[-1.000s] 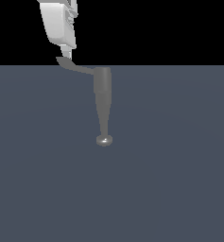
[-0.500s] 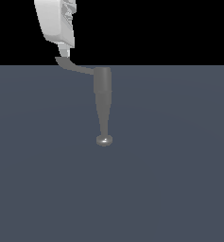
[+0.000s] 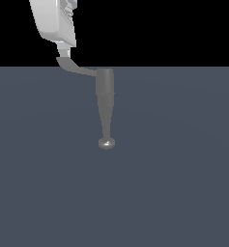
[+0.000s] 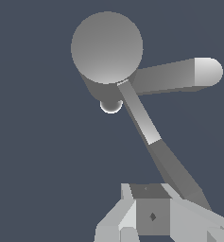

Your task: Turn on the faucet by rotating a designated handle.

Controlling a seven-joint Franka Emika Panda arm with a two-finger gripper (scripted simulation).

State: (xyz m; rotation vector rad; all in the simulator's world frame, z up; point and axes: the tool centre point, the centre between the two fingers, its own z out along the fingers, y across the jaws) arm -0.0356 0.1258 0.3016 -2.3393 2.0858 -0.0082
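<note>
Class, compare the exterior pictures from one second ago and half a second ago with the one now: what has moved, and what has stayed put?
The gripper drifted slightly toward the exterior view's left, staying at the tip of the handle, which swung a little the same way. Nothing was visibly grasped or released. The faucet column and its shiny knob stayed where they were.

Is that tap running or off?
Cannot tell. No water shows at the faucet, and the gripper sits at the tip of the handle.

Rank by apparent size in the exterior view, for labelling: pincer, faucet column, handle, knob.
1. pincer, cropped by the frame edge, nearness unsure
2. faucet column
3. handle
4. knob
</note>
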